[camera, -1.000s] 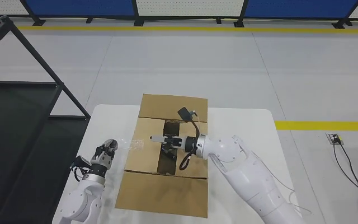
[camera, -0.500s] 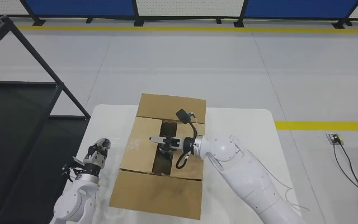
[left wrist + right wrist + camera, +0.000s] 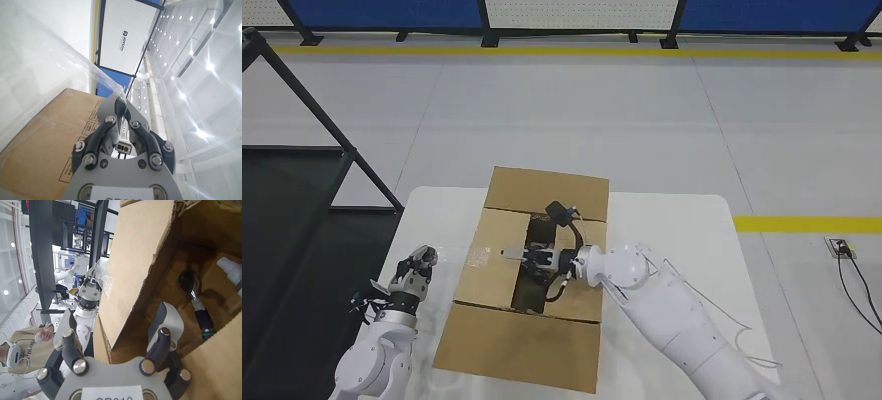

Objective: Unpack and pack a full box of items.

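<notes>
A brown cardboard box (image 3: 527, 345) lies on the white table (image 3: 682, 225), its top flaps parted along a dark gap. My right gripper (image 3: 529, 254) is open at that gap. One finger (image 3: 70, 321) is outside a flap (image 3: 132, 262) and the other finger (image 3: 167, 315) is inside the box. Down in the box lie a ratchet tool (image 3: 196, 298) with a black handle and a white bottle (image 3: 231, 273). My left gripper (image 3: 420, 262) stays beside the box's left side, shut on a strip of clear tape (image 3: 105, 79) that runs back to the box (image 3: 43, 136).
A black metal rack (image 3: 302, 220) stands just left of the table. The table's right half (image 3: 692, 300) is bare apart from my right arm. Beyond the table is open grey floor with yellow lines.
My left gripper has pulled back from the box toward the table's left edge, with the clear tape in it. The box has shifted slightly left, and my right gripper has moved left with it.
</notes>
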